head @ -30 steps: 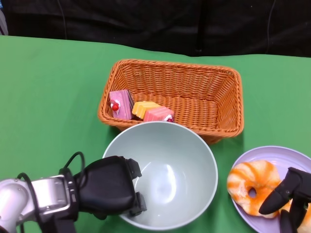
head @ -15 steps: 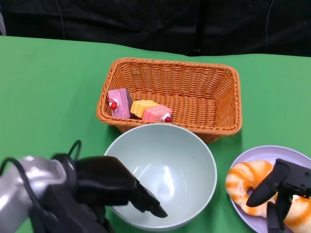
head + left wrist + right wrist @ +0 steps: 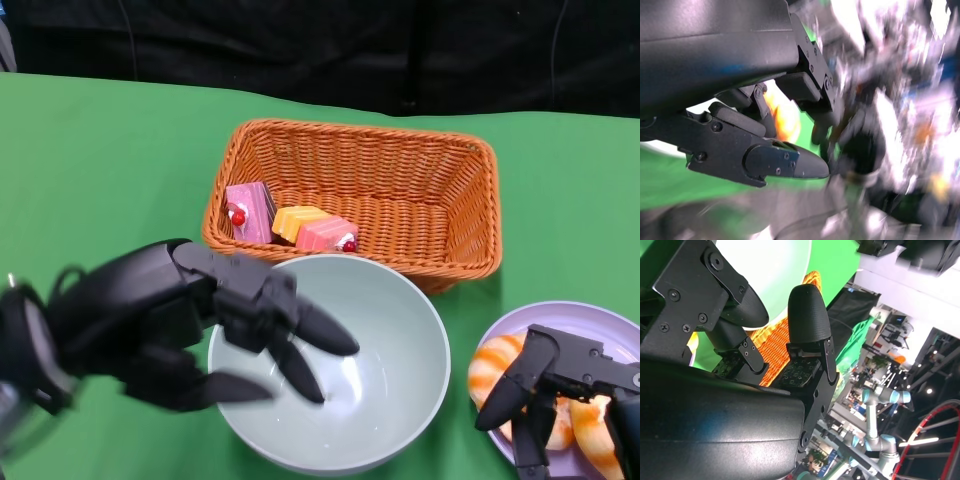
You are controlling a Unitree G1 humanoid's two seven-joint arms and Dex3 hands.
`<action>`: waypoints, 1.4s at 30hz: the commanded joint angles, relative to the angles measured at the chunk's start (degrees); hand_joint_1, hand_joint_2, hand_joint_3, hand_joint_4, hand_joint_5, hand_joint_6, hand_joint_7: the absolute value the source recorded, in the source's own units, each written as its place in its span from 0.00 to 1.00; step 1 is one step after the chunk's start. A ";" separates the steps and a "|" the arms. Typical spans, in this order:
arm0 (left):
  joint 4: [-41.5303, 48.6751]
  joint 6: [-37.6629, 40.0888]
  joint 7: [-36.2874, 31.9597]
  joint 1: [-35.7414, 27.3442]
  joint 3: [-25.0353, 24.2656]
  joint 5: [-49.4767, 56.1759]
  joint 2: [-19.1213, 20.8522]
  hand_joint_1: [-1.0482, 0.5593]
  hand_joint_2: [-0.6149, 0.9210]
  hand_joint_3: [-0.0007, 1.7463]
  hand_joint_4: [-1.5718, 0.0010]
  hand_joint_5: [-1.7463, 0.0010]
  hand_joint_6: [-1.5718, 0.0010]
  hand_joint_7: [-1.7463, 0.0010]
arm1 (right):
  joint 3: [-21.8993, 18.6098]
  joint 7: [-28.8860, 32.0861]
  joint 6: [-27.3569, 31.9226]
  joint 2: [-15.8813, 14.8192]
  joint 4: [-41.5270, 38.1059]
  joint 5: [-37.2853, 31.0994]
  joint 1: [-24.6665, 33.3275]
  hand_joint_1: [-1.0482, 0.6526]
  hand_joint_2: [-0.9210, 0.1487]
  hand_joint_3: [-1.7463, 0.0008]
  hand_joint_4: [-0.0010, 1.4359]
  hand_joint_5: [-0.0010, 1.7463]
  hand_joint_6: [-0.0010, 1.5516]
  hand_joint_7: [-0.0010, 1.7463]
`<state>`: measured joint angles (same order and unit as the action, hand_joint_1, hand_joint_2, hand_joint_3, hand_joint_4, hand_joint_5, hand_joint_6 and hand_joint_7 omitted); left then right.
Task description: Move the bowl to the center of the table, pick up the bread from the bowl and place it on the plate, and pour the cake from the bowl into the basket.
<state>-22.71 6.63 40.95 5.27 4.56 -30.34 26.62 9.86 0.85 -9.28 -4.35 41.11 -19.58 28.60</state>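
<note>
Since a second ago my left hand has let go of the bowl's rim and risen, fingers spread, holding nothing. Cake pieces lie in the basket; the empty bowl sits beside it. My right hand, fingers closed, hovers over the bread on the plate; dropping my left fingers could tip the bowl.

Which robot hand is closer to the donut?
Right. The right hand hangs over the plate, its fingers partly covering the donut. The left hand is across the bowl, its fingers over the bowl's far side from the donut.
</note>
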 commanded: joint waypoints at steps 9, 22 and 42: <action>-5.95 -4.65 -29.66 -16.68 1.93 22.22 -17.91 0.66 0.71 0.78 0.48 0.03 0.52 0.18 | 3.51 1.17 -1.01 3.02 -3.07 4.20 0.29 0.60 0.55 0.19 0.58 0.91 0.50 0.73; -4.34 -7.71 -28.54 -29.98 2.28 19.05 -21.53 0.65 0.68 0.82 0.42 0.00 0.52 0.01 | 5.85 3.42 -0.27 5.30 -4.46 5.76 2.33 0.60 0.54 0.17 0.59 0.93 0.51 0.79; 0.39 -15.78 -25.19 -29.89 0.67 19.30 -21.09 0.62 0.64 0.84 0.40 0.00 0.46 0.09 | 4.57 3.08 -4.10 3.55 -6.94 6.34 2.89 0.60 0.58 0.11 0.60 1.00 0.52 0.82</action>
<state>-22.93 -7.90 15.03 -25.07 5.82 -11.30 4.67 14.96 4.09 -12.48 -0.24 34.48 -14.14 31.26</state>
